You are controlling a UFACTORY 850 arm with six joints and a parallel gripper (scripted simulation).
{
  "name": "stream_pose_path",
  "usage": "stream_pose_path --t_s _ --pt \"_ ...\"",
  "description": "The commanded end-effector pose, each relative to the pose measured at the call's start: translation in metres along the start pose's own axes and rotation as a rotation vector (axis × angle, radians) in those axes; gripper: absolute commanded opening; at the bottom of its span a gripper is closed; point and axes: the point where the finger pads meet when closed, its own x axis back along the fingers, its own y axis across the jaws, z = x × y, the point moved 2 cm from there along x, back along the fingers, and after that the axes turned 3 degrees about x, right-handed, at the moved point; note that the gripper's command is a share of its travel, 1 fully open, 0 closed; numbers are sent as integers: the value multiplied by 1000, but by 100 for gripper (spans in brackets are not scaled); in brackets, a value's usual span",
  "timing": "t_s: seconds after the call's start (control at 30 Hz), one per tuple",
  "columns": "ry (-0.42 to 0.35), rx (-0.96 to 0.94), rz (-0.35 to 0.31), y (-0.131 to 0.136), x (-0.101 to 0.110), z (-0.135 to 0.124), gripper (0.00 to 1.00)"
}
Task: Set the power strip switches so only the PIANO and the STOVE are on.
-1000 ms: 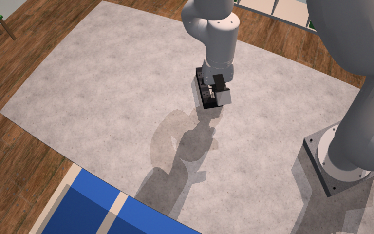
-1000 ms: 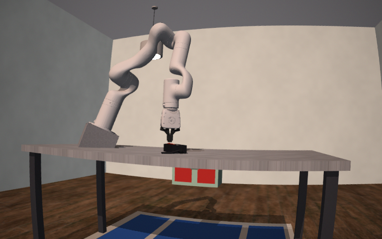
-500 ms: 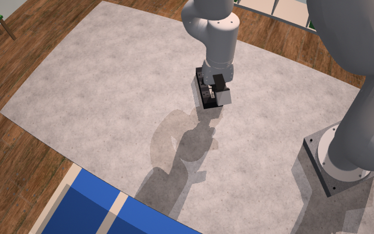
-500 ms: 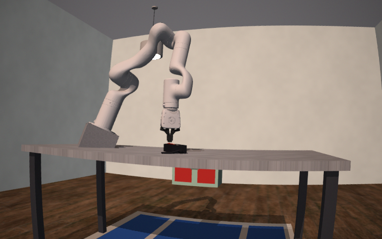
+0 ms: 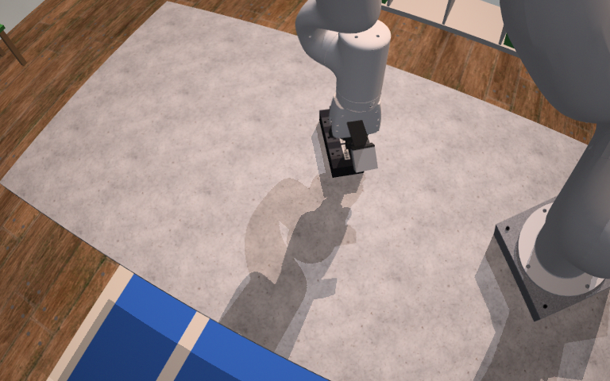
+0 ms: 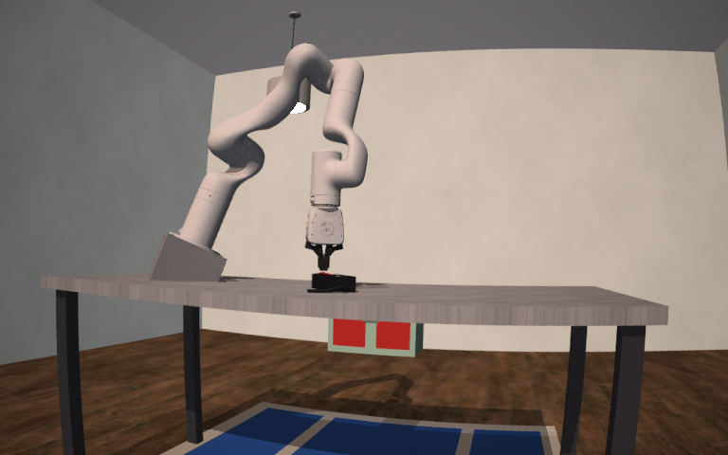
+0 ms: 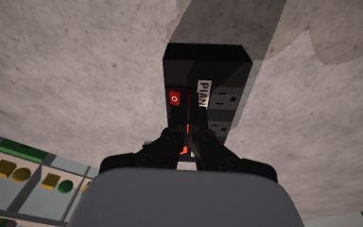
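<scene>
Presently: black rectangular power strip [image 7: 206, 80], lying flat on grey mottled table top [image 5: 179, 134], right way up. White label reading PIANO [image 7: 203, 94] beside red rocker switch [image 7: 175, 97]. Black two-finger gripper [image 7: 187, 138] of white arm [image 6: 333, 176], pointing straight down over the strip, fingers pressed together and holding nothing, tips at the switch row just behind the red rocker.

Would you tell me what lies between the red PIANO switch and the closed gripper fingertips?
In the wrist view, the black power strip body and orange parts of the next switch separate the red switch from the shut gripper.
</scene>
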Motion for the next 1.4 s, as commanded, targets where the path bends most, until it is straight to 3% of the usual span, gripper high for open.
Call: stream_pose_path --t_s 0.0,1.37 --pt "-1 0 -1 0 0 -1 0" --pt "-1 0 -1 0 -9 -1 0"
